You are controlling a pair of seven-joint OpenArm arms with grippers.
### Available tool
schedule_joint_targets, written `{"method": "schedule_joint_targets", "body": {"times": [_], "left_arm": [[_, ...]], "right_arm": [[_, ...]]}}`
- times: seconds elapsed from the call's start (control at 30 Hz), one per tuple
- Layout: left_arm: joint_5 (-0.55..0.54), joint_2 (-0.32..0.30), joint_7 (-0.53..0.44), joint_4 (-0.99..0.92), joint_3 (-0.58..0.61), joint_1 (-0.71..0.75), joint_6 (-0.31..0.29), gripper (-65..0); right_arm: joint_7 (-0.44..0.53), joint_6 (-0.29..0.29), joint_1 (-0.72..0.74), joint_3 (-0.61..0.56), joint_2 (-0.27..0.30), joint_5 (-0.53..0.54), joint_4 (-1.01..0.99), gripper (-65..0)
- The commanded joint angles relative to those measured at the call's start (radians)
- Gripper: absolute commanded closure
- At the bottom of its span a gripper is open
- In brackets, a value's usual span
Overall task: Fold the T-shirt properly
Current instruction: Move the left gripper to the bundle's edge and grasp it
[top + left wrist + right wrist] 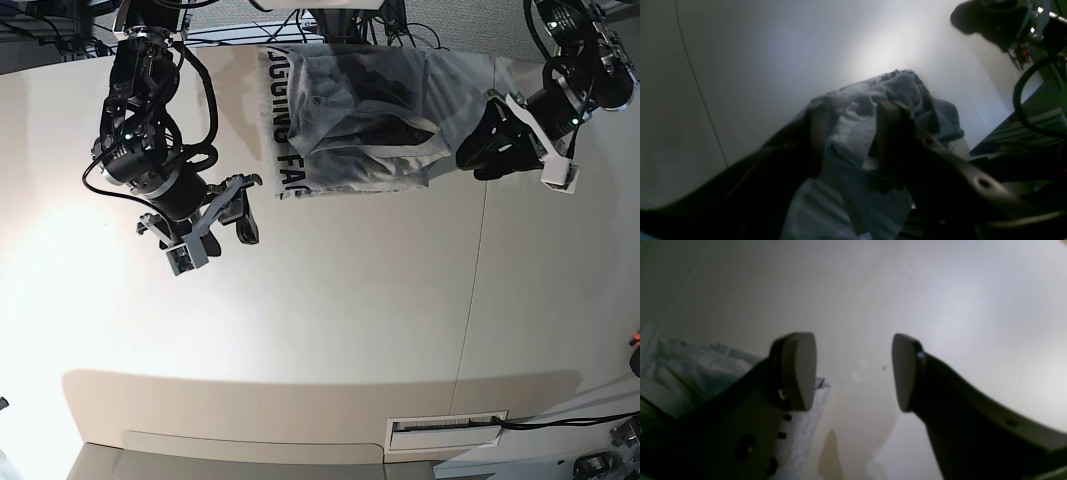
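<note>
The grey T-shirt [350, 110] lies crumpled at the far middle of the table, black lettering showing along its left edge. My left gripper [478, 140] is at the shirt's right end. In the left wrist view a wad of the T-shirt [846, 200] fills the gap between the fingers of the left gripper [853, 133], which stand fairly far apart and are not yet closed on it. My right gripper [240, 210] hovers just off the shirt's near-left corner. The right gripper [853, 370] is open and holds nothing, with the T-shirt [690, 373] behind its left finger.
The pale table [330, 330] has a thin seam [470, 300] running front to back on its right side. Black cables [1017, 96] and dark hardware [993, 20] sit past the table's edge. A slotted plate [445, 430] is set into the front edge.
</note>
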Motion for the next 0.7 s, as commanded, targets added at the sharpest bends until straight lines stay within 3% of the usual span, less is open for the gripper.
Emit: {"method": "schedule_joint_targets", "body": {"times": [0.0,0.4,0.67], "left_arm": [[-0.029,-0.01,-0.018,0.018,-0.003,0.011,-0.004,-25.6],[-0.076,0.001,-0.005,0.02,0.007,0.07,-0.004,-25.6],[-0.034,0.0,0.002,0.02,0.21,0.066,-0.004,-25.6]], "right_arm": [[0.036,0.004,0.014,0.001,0.003,0.016,0.018,-35.4],[0.034,0.003,0.013,0.0,0.003,0.016,0.018,-35.4],[0.033,0.003,0.013,0.0,0.003,0.016,0.018,-35.4]]}}
